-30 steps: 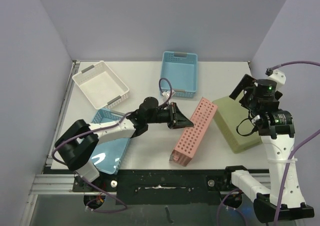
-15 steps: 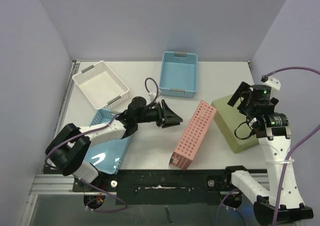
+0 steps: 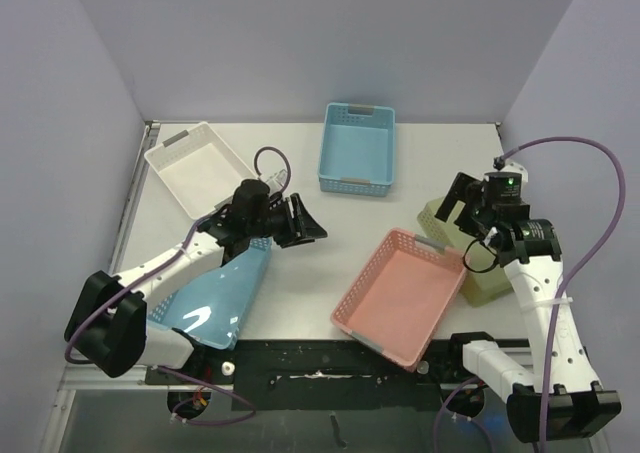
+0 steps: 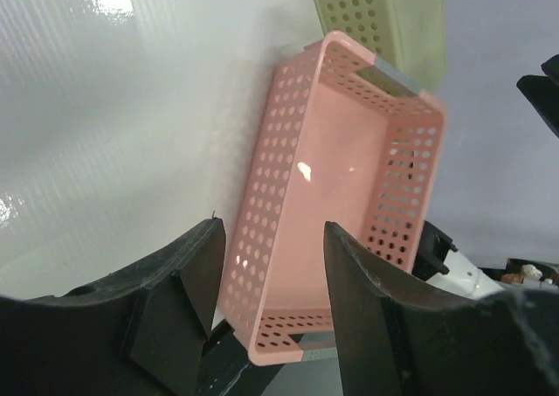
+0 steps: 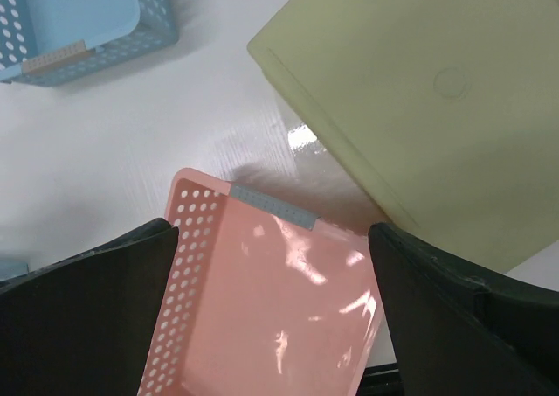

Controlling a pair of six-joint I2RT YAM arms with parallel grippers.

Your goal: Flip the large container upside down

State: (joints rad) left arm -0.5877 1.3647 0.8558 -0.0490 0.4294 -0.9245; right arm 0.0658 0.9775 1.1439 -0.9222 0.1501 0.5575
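Pink basket [image 3: 395, 295] | mouth-up just beside green bin [image 3: 482, 279] | flip seemingly undone | left claw [image 3: 308, 223], right claw [image 3: 452, 205]: open, empty

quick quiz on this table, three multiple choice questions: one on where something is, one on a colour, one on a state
1. Where does the pink basket lie?
A. at the far edge, next to the white basket
B. near the front edge, just left of the green container
C. inside the blue basket

2. What colour is the basket in the far left corner?
A. white
B. pink
C. green

3. How does the pink basket lie?
A. open side up
B. bottom up
C. standing on one long side

Answers:
1 B: the pink basket sits by the table's near edge, with the green container right beside it.
2 A: the white basket is the one in that corner.
3 A: the top view and both wrist views look straight down into its smooth pink floor.
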